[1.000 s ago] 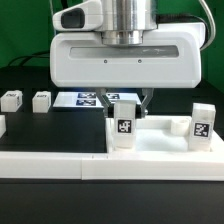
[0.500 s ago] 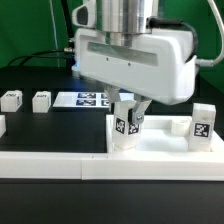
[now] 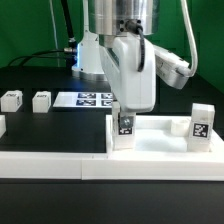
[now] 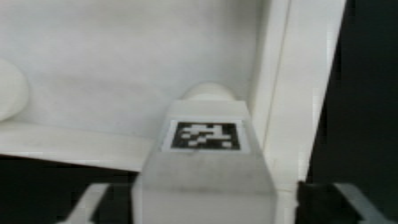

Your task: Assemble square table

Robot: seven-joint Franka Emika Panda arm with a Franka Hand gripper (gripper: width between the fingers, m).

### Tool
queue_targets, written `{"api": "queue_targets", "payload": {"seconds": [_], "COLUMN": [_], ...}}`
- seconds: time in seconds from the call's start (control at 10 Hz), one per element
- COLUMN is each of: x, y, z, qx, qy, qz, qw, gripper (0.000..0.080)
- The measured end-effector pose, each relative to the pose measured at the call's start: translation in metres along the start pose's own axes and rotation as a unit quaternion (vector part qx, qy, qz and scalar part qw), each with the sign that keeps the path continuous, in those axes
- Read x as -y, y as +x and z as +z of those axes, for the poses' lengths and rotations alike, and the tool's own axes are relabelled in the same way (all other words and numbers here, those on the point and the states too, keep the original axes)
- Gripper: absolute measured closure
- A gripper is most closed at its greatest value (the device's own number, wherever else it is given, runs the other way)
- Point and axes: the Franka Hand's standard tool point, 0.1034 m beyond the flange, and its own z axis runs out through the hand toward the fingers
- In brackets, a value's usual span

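Pincer (image 3: pixel 126 108) seen edge-on in the exterior view, with its wide body hiding much of the scene behind it. Its fingers (image 4: pixel 102 205) straddled the top of a tagged leg (image 3: pixel 124 130). This leg stood upright at the corner of the slab (image 3: pixel 155 140) toward the exterior view's left. In the wrist view the two dark fingers were blurred and cut off by the frame, with the leg filling the space between them. Whether the pads pressed the leg or stood just clear of it could not be told. How the leg's foot met the slab was also hard to make out. A curved outline (image 4: pixel 7 90) in the slab's surface was cut off by the wrist view's frame. A second leg (image 3: pixel 201 124) stood upright toward the slab's edge on the exterior view's right, well apart from the pincer. Two further legs (image 3: pixel 11 99) (image 3: pixel 41 99) lay on the desk (image 3: pixel 50 130) just beside the marker board (image 3: pixel 88 99). A white piece (image 3: pixel 2 125) was cropped too much to identify. A low wall (image 3: pixel 50 168) ran along the desk's near edge.
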Motion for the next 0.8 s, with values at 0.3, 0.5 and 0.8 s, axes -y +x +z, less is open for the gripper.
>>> {"api": "queue_targets", "payload": {"seconds": [0.3, 0.5, 0.8], "x": [-0.0123, -0.0129, -0.0085], "y": [-0.0049, -0.0031, -0.0046], "z": [0.0027, 0.0030, 0.0020], "qx": [-0.019, -0.023, -0.037], "qy": [0.022, 0.018, 0.020], "qz": [-0.287, -0.364, -0.532], "qw": [0.957, 0.931, 0.846], "gripper": [0.0155, 0.0150, 0.0150]}}
